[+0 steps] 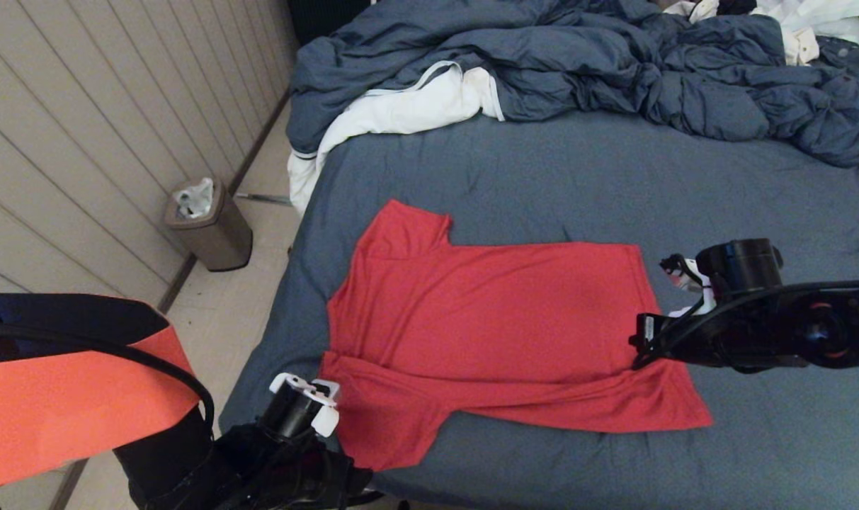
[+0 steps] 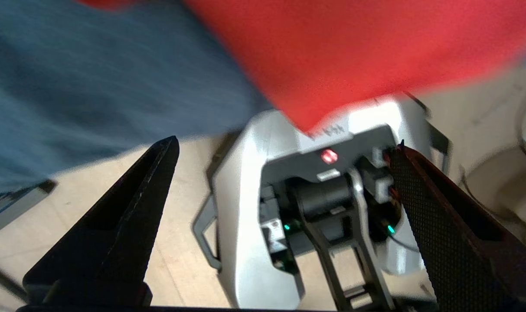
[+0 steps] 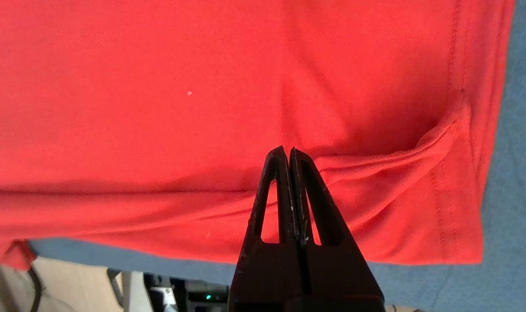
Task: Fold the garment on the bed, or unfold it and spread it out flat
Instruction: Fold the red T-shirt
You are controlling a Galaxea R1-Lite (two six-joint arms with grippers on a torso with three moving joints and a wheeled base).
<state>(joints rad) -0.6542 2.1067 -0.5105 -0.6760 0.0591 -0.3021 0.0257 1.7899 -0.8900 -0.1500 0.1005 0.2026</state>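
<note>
The right gripper [image 3: 287, 151] has its jaws closed on a fold near the hem of the red T-shirt [image 1: 493, 326]. The shirt lies spread, plain side up, on the bed [image 1: 613, 184]. The left gripper [image 2: 284, 149], fingers wide apart, hangs off the bed's near edge beside a sleeve.

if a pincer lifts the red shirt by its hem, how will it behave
The red shirt would likely drape limply: its hem is already bunched in soft folds. It looks thin and light. On the blue sheet it would probably drag and wrinkle rather than slide whole.
</note>
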